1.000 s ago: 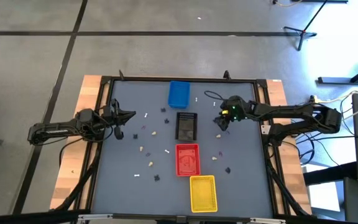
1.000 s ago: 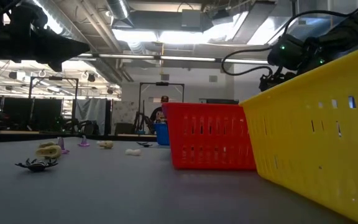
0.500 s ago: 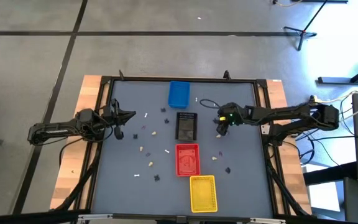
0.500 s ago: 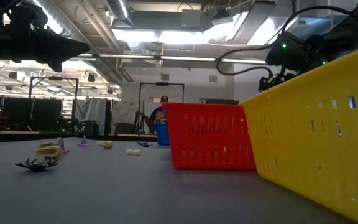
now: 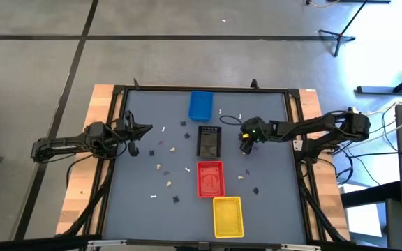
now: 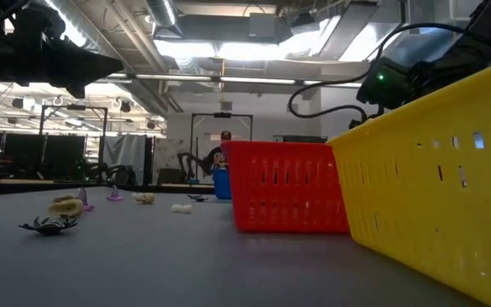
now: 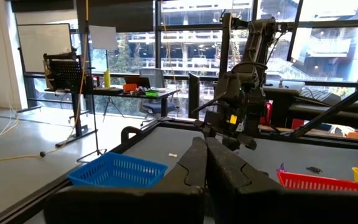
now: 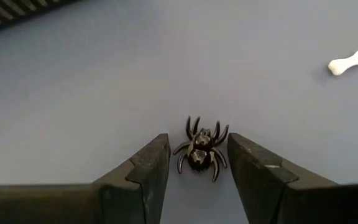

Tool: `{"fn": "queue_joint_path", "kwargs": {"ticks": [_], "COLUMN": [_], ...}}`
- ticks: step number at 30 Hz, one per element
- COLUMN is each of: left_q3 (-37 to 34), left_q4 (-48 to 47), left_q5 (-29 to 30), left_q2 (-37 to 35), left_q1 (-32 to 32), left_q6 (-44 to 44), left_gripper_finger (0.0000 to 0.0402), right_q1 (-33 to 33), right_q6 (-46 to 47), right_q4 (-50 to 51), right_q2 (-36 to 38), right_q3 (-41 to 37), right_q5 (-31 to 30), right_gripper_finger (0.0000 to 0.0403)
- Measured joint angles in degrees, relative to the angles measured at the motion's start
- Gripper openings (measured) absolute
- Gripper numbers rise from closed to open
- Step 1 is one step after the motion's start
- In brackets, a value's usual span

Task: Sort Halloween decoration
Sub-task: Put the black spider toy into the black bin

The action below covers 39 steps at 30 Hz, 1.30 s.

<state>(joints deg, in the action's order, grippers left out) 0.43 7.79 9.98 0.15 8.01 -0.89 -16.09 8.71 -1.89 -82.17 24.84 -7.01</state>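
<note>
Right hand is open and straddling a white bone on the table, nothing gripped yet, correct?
Not a bone. The open right hand straddles a black spider, nothing gripped yet; the right wrist view shows it. The white bone lies apart, off to one side.

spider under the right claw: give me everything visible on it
The spider is a small glossy black piece, plastic by its look, with a rounded two-lobed body and thin curved legs splayed to both sides. It lies flat on the grey table, belly down, intact. It sits between the two dark fingers of the open right claw, apart from both; only the table touches it. A white bone lies well off to one side. In the high view the claw hides it.
</note>
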Motion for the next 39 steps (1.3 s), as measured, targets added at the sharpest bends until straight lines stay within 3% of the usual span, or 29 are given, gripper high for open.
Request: {"fn": "queue_joint_path", "kwargs": {"ticks": [13,24,39], "left_q3": [0.0,0.0,0.0], "left_q4": [0.0,0.0,0.0], "left_q5": [0.0,0.0,0.0], "left_q2": [0.0,0.0,0.0], "left_q1": [0.0,0.0,0.0], "left_q6": [0.0,0.0,0.0], "left_gripper_finger": [0.0000,0.0000,0.0000], "right_q1": [-0.1,-0.1,0.0], "right_q6": [0.0,-0.2,-0.1], "right_q4": [0.3,0.3,0.2], "right_q2": [-0.1,-0.2,-0.2], "right_q3": [0.0,-0.1,-0.1], "right_q5": [1.7,1.7,1.6], "right_gripper_finger": [0.0168,0.0104,0.0100]}}
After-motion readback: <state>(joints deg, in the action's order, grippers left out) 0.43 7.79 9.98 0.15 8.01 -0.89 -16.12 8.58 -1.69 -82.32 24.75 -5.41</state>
